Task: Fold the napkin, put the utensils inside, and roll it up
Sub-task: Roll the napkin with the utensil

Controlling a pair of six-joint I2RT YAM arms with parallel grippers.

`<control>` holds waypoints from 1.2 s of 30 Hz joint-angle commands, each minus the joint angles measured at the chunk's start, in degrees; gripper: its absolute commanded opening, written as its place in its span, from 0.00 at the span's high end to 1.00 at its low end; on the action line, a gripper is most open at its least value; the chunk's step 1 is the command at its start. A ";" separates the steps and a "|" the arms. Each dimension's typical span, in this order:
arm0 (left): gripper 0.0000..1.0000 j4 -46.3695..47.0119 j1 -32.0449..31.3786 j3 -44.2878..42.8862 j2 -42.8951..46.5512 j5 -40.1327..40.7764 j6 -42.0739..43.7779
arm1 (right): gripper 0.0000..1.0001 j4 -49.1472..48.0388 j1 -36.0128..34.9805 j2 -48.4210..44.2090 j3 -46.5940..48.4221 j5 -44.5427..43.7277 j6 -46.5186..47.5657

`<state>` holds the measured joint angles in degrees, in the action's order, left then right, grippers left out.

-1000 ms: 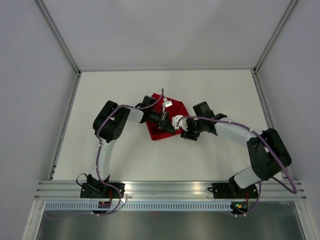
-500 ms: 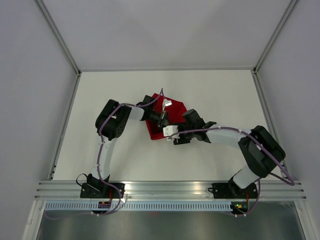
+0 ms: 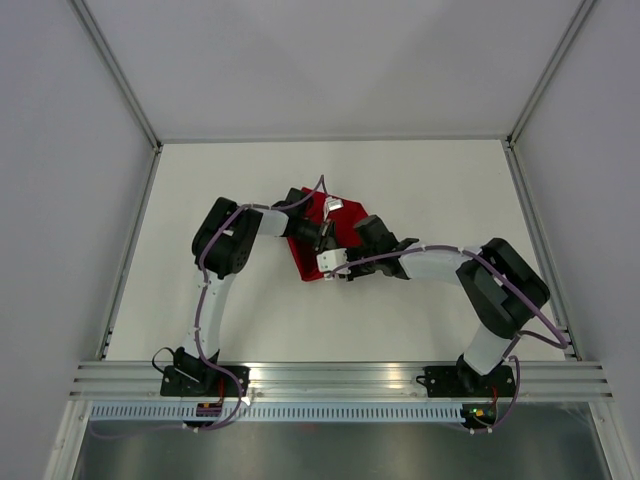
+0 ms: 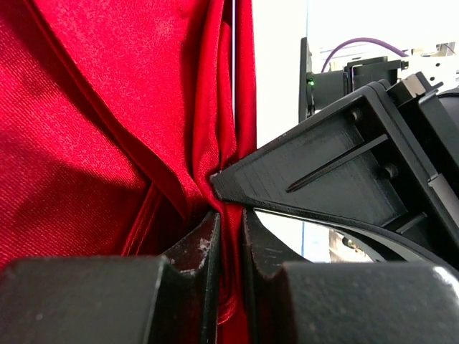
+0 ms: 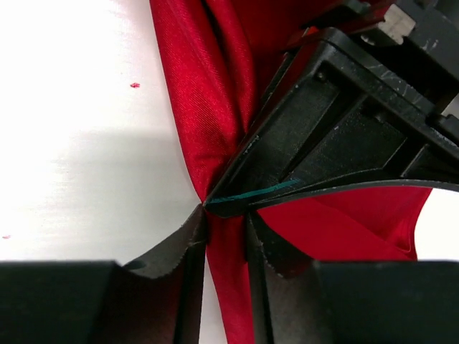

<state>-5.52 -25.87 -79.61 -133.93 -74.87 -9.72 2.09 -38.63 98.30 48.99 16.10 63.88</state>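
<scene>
Folds of the napkin (image 4: 86,143) are clamped by left gripper (image 4: 229,244) and right gripper (image 5: 226,236), tip to tip; they should be moved together evenly

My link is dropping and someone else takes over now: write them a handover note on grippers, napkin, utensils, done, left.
Left gripper: shut on a fold of the napkin.
Right gripper: shut on the same bunched fold, right beside the left's fingertips.
Napkin: on the table, creased and gathered.
Utensils: none visible in any view.
Done: fold started at most.
Left: finish fold, place utensils, roll up.
</scene>
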 commanded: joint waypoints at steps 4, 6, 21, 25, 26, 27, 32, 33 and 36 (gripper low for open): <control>0.92 -4.41 0.29 -1.86 -0.37 -1.25 5.05 | 0.78 14.68 -0.04 4.96 4.17 -0.28 3.70; 0.83 -4.50 0.55 -1.34 0.94 1.47 5.41 | 0.82 19.07 -0.04 6.54 6.28 -0.02 3.10; 0.54 -2.05 3.28 0.69 14.64 26.21 2.43 | 0.89 43.33 3.39 18.32 23.06 5.43 -2.17; 0.55 1.38 5.38 3.14 20.27 38.72 -1.09 | 0.89 48.18 3.65 21.04 26.32 6.75 -4.46; 0.55 2.52 6.17 3.76 21.68 39.97 -1.27 | 0.89 48.97 3.74 21.58 26.85 7.10 -5.07; 0.55 3.05 6.27 4.29 23.00 44.68 -1.79 | 0.89 50.63 4.00 22.02 27.90 7.37 -5.86; 0.53 5.17 6.27 6.92 33.63 57.80 -1.54 | 0.88 58.45 4.18 26.32 32.12 11.40 -10.00; 0.53 6.99 6.27 7.36 35.04 59.04 -1.53 | 0.88 59.51 4.18 27.55 34.04 12.11 -10.70; 0.53 10.17 6.18 11.30 41.10 63.35 -1.97 | 0.88 63.56 4.27 30.54 38.36 14.22 -12.72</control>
<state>-1.28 -19.27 -71.37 -99.02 -20.64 -9.61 51.00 -33.78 120.64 88.27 27.40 55.70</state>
